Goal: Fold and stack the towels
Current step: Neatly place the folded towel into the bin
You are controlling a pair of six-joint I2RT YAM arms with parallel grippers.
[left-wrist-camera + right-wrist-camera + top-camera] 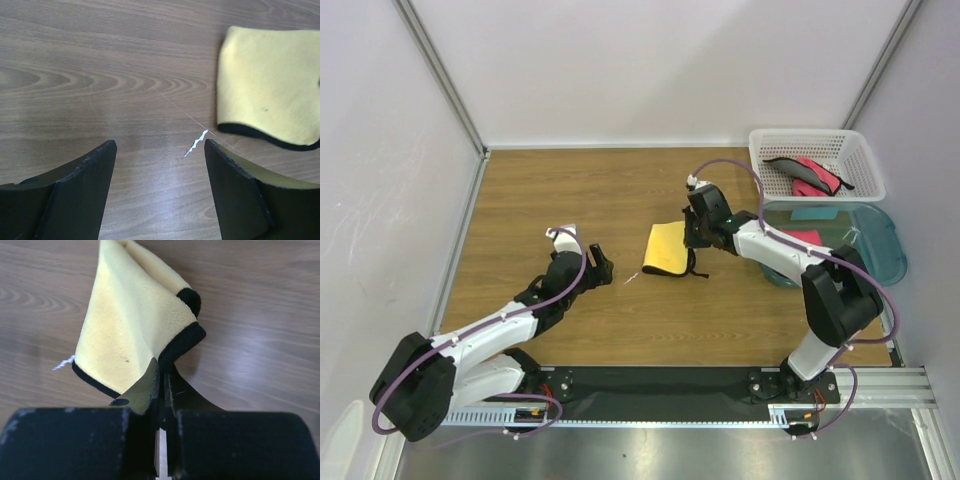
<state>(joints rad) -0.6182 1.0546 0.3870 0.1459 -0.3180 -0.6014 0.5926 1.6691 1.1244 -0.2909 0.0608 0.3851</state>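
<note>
- Yellow towel (666, 248): black-edged, lying mid-desk (570, 190), one corner pinched.
- Right jaws: clamped together on the yellow towel's black-edged corner.
- Left jaws: apart, holding nothing, over bare wood just left of the yellow towel.
- Red towels (810, 172): in the white basket (820, 145), far right.

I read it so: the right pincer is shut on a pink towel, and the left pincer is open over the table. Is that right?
One thing is wrong: the towel in the right pincer is yellow, not pink, as the right wrist view shows. The rest is right.
</note>
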